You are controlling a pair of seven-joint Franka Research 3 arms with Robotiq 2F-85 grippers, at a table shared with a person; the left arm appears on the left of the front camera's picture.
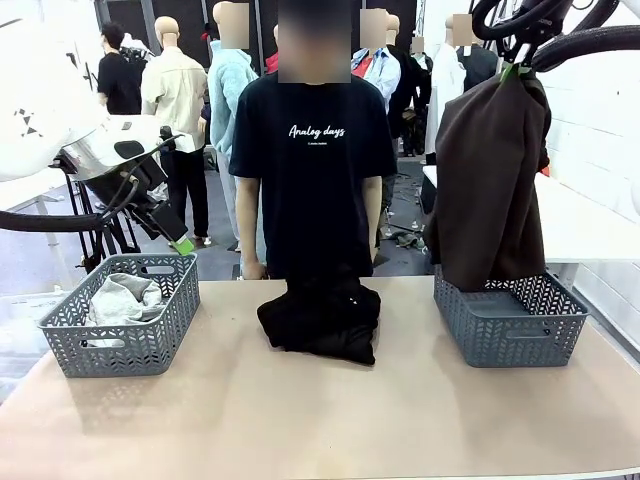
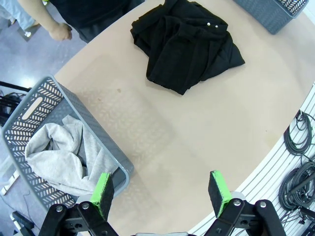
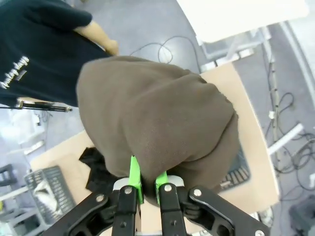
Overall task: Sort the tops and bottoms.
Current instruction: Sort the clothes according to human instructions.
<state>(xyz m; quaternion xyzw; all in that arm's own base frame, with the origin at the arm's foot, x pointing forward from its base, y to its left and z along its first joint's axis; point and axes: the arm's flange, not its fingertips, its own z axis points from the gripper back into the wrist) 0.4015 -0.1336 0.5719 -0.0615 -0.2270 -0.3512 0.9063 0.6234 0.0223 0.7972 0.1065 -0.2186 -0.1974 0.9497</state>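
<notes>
The right gripper (image 1: 510, 72) is clamped on the dark brown garment (image 1: 490, 190), which hangs with its hem dipping into the right basket (image 1: 510, 322) at the bench's (image 1: 300, 420) right edge; the drop-off looks to be in hand, so next comes lowering, then release. The left gripper (image 2: 160, 192) hovers wide open above the left basket (image 1: 120, 345), where the light grey garment (image 1: 122, 298) lies; the black pile (image 1: 320, 318) waits mid-bench by the far edge.
</notes>
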